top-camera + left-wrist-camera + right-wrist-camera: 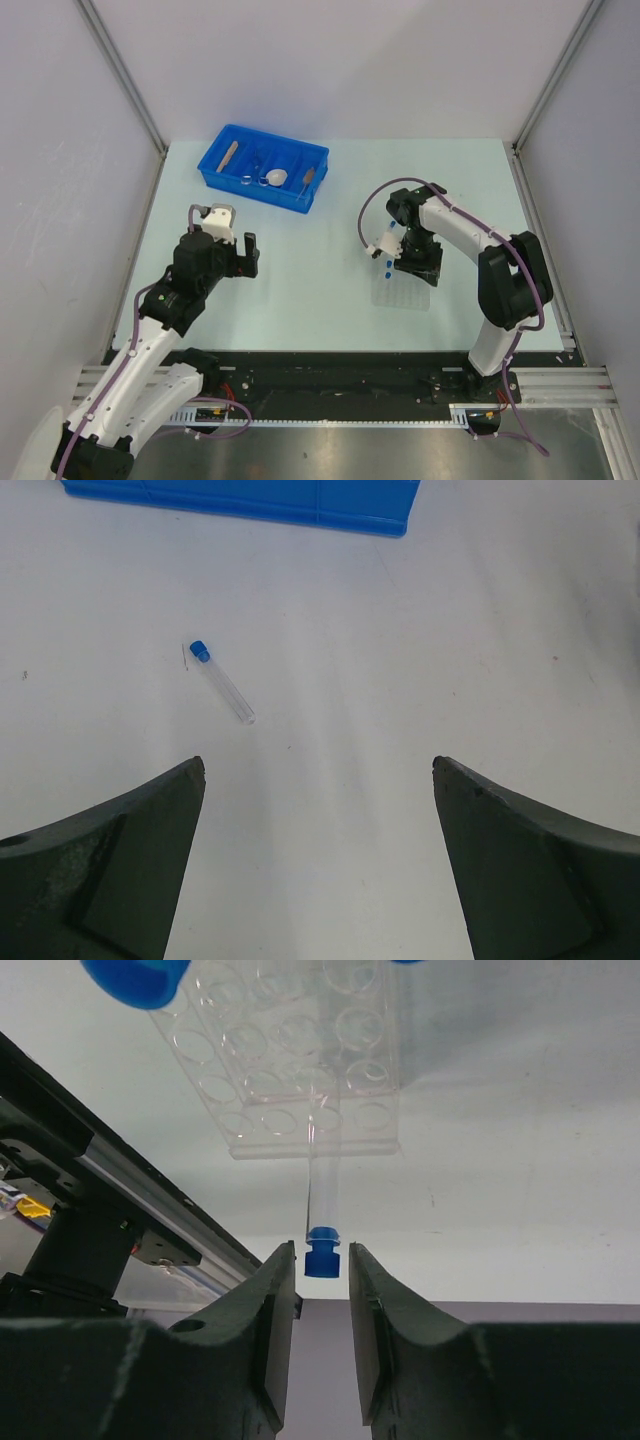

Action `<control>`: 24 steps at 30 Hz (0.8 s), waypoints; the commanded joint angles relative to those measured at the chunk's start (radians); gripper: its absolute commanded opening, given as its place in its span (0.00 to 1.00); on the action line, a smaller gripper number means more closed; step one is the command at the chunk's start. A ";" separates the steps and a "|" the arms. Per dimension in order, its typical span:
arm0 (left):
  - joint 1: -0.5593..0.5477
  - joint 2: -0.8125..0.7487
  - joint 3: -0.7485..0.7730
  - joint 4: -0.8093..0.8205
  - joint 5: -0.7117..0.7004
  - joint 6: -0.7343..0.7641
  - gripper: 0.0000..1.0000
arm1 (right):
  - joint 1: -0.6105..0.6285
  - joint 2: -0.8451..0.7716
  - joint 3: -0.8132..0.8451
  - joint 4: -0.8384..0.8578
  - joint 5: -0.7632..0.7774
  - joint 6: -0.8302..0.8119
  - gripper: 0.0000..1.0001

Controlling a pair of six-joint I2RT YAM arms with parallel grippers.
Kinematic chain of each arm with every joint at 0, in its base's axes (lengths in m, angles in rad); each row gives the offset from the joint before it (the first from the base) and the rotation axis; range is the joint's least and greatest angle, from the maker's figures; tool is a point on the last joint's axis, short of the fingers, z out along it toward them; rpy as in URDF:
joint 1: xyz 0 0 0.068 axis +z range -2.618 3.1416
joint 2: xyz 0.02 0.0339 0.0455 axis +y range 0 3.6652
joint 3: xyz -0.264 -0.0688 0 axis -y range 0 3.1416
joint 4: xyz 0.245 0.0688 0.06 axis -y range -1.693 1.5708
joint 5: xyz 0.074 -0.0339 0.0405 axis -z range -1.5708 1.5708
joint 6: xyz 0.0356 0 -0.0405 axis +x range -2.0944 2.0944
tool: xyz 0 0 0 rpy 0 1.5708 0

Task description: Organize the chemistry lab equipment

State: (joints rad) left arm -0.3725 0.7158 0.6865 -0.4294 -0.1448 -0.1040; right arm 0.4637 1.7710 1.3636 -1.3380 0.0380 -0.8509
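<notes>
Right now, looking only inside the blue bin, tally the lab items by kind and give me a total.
wooden stick: 1
metal tongs: 1
white dish: 1
brown-handled tool: 1
Total in the blue bin: 4

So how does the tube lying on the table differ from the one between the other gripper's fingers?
The loose tube lies flat on the table, untouched. The other tube stands on end, cap between the right gripper's fingers, tip at the clear rack. Both are clear with blue caps.
</notes>
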 commanded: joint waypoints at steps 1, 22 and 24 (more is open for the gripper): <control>0.006 -0.001 0.001 0.031 0.022 0.049 1.00 | 0.004 -0.010 0.020 -0.078 -0.026 0.010 0.33; 0.006 -0.001 -0.004 0.031 0.021 0.029 1.00 | -0.128 -0.137 0.183 -0.061 -0.421 0.049 0.40; 0.007 0.010 -0.004 0.032 0.013 0.010 1.00 | -0.158 -0.180 0.199 -0.023 -0.513 0.061 0.42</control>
State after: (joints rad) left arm -0.3725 0.7197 0.6861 -0.4290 -0.1432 -0.1051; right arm 0.3519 1.6794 1.4971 -1.3434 -0.3088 -0.8204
